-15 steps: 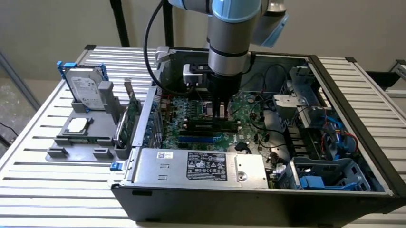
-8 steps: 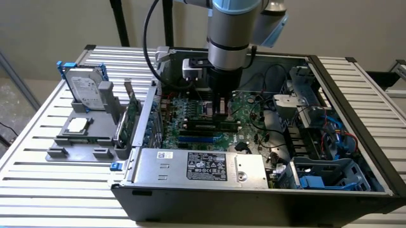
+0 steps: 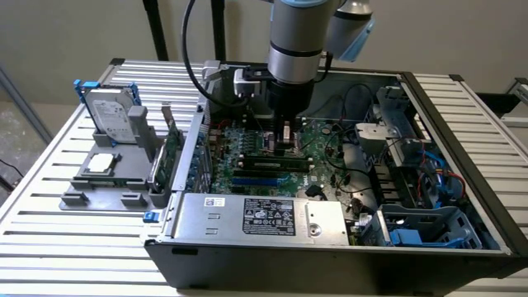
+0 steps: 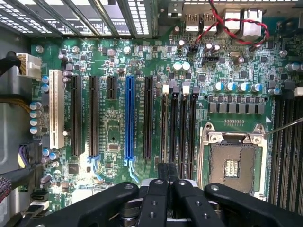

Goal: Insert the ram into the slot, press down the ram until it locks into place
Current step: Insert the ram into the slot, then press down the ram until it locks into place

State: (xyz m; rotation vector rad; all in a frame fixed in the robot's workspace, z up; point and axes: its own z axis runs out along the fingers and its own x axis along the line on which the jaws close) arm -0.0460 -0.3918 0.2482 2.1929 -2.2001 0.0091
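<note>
The ram [image 3: 272, 164] is a long thin stick with dark chips, standing on edge in a memory slot on the green motherboard [image 3: 318, 139] inside the open computer case. My gripper [image 3: 285, 143] comes straight down from the arm, its tips just above and behind the middle of the stick. In the wrist view the fingers [image 4: 166, 172] are closed together, pointing at the row of black memory slots [image 4: 178, 123]. Nothing shows between them. Whether the tips touch the ram's top edge I cannot tell.
The case walls [image 3: 462, 142] ring the board. A power supply [image 3: 256, 216] lies in front, a blue drive cage [image 3: 429, 226] and cables [image 3: 347, 179] toward the exterior view's right. Outside on the left, a grey fixture [image 3: 103, 185] carries a hard drive [image 3: 111, 114] and an upright green card [image 3: 169, 154]. An open CPU socket [image 4: 232, 165] sits beside the slots.
</note>
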